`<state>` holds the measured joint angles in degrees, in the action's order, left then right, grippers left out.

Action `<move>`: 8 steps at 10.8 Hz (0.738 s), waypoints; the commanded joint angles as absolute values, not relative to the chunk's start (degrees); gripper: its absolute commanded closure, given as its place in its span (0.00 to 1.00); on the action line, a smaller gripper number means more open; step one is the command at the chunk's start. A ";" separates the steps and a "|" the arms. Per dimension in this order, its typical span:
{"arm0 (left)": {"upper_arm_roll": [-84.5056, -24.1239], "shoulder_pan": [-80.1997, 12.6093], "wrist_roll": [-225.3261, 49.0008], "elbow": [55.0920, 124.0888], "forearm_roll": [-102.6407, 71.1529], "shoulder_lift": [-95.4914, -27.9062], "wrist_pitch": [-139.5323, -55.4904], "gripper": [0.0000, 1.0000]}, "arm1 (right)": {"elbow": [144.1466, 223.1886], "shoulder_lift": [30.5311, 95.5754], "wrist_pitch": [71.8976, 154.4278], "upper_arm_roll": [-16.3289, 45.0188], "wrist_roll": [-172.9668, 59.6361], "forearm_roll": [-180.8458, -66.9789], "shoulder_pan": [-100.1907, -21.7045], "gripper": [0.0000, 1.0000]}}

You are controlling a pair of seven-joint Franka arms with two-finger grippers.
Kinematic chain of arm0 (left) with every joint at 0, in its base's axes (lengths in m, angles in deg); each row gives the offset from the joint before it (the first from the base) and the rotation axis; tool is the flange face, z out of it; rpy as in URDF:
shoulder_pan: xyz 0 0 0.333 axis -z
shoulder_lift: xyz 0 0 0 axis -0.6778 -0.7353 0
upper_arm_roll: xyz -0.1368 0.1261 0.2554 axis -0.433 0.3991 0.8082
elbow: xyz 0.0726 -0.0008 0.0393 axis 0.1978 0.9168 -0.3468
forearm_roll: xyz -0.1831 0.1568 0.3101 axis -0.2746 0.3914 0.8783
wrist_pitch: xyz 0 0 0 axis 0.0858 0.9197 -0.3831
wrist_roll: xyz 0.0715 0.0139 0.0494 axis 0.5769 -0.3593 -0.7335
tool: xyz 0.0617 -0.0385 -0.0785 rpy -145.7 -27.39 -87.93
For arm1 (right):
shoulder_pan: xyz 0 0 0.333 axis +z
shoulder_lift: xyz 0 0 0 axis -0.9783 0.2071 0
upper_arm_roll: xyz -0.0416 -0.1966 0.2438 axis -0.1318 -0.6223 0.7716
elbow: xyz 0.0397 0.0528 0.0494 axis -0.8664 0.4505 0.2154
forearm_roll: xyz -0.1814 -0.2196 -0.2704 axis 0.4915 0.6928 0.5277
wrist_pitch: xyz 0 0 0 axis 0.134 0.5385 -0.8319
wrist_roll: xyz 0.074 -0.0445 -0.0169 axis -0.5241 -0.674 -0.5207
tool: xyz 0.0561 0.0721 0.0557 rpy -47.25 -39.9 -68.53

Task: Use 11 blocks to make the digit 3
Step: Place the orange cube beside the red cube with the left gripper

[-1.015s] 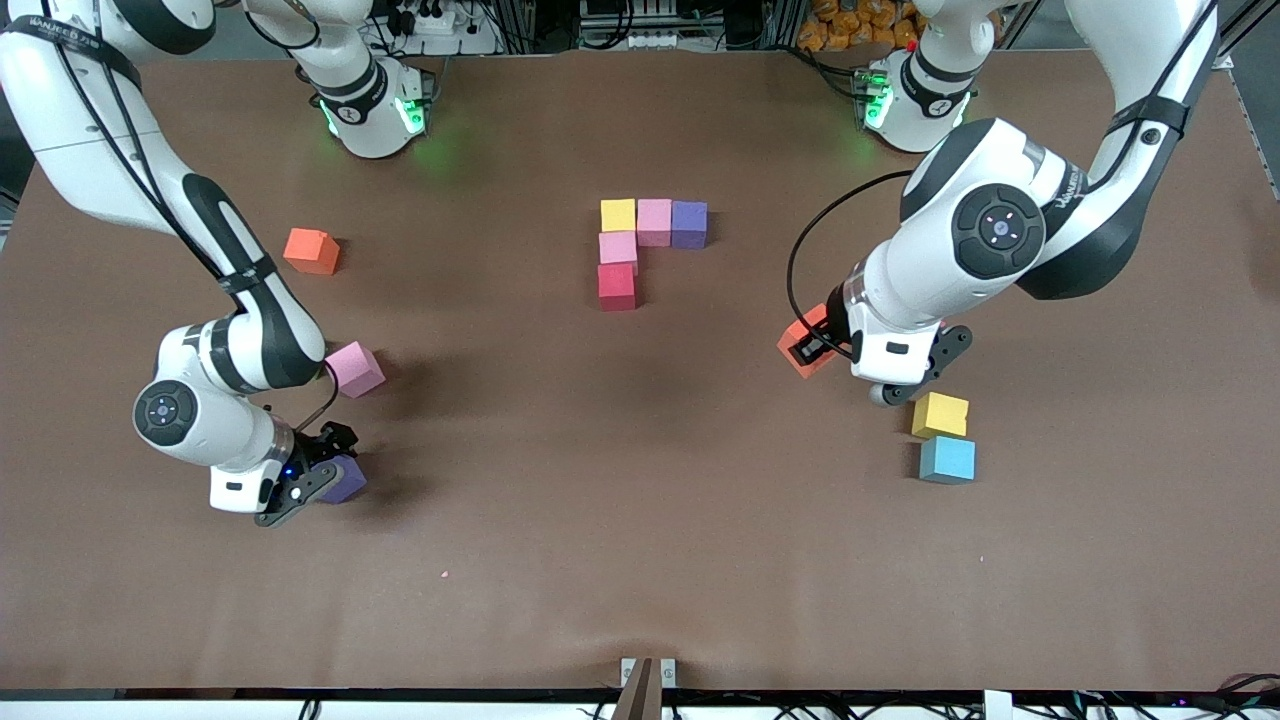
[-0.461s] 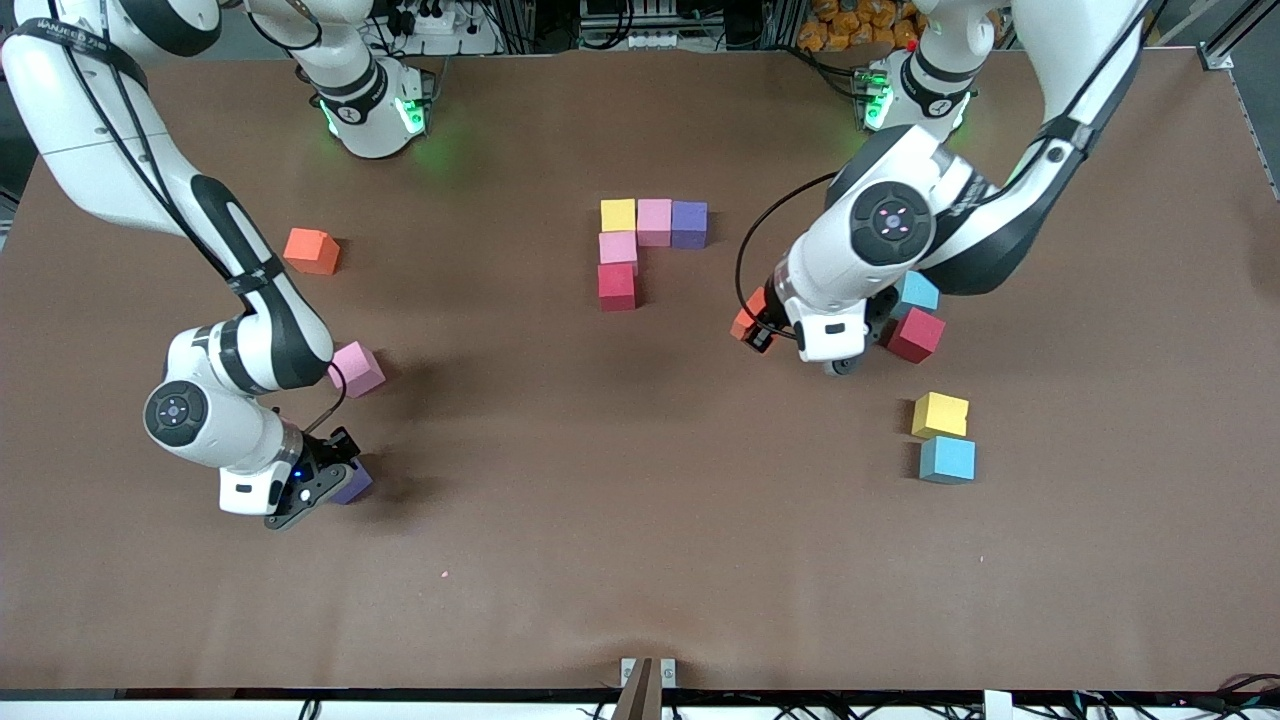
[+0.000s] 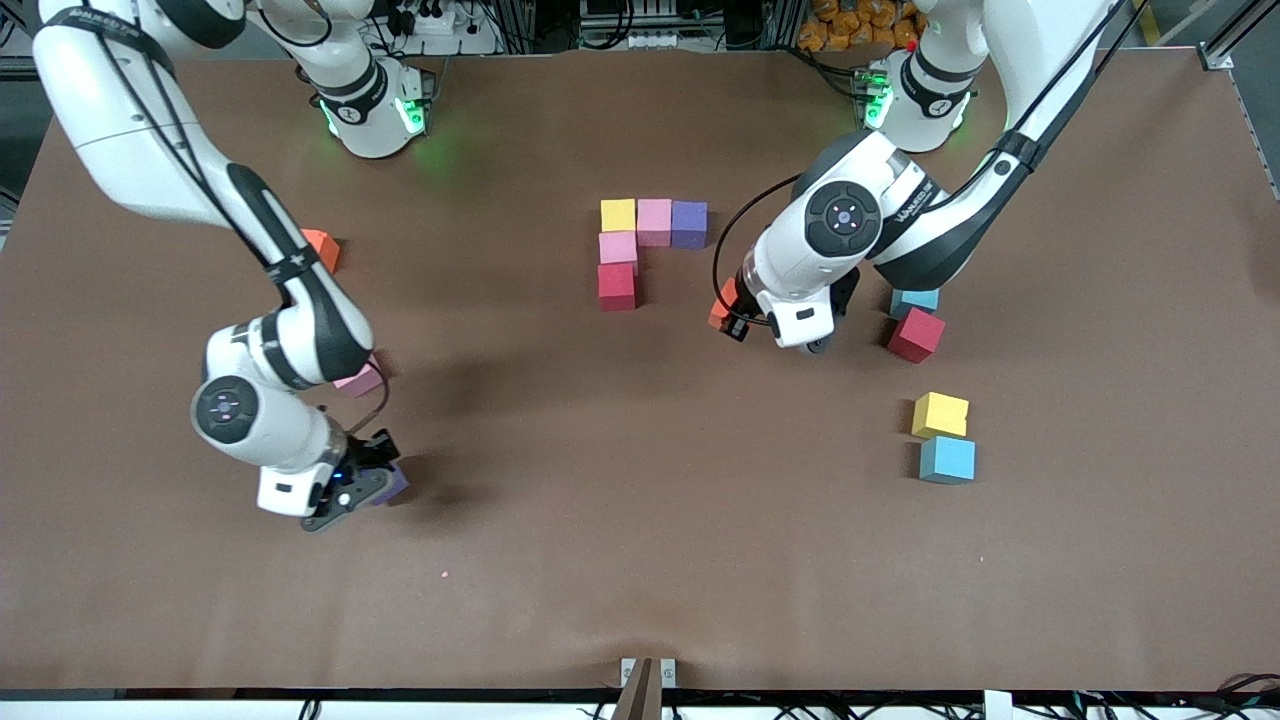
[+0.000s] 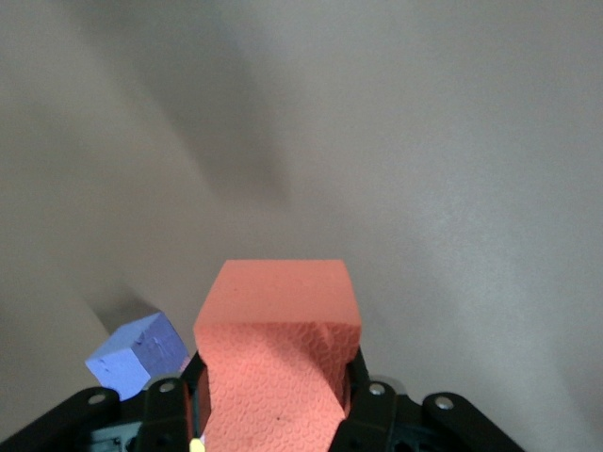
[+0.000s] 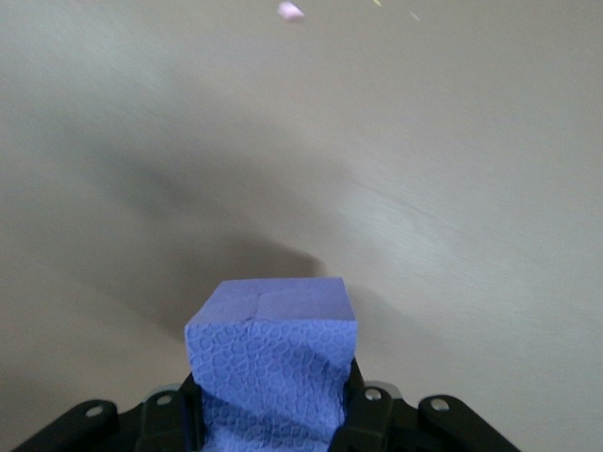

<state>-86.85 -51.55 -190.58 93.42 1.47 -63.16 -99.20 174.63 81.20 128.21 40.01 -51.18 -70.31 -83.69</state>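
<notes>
Five blocks touch in the middle of the table: yellow, pink and purple in a row, with pink and red in a column under the yellow one. My left gripper is shut on an orange-red block and is over the table beside the red one. The row's purple block also shows in the left wrist view. My right gripper is shut on a purple block over bare table toward the right arm's end.
An orange block and a pink block lie partly hidden by the right arm. Toward the left arm's end lie a light blue block, a red block, a yellow block and a blue-green cube.
My left gripper has carried the orange-red block toward the middle group, uncovering the light blue and red blocks. My right gripper has moved with the purple block toward the table's middle.
</notes>
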 commanded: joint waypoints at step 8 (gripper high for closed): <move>-86.97 -48.65 -229.42 107.82 1.07 -61.74 -119.65 1.00 | 172.54 80.28 124.55 44.84 -75.23 -72.39 -78.57 0.72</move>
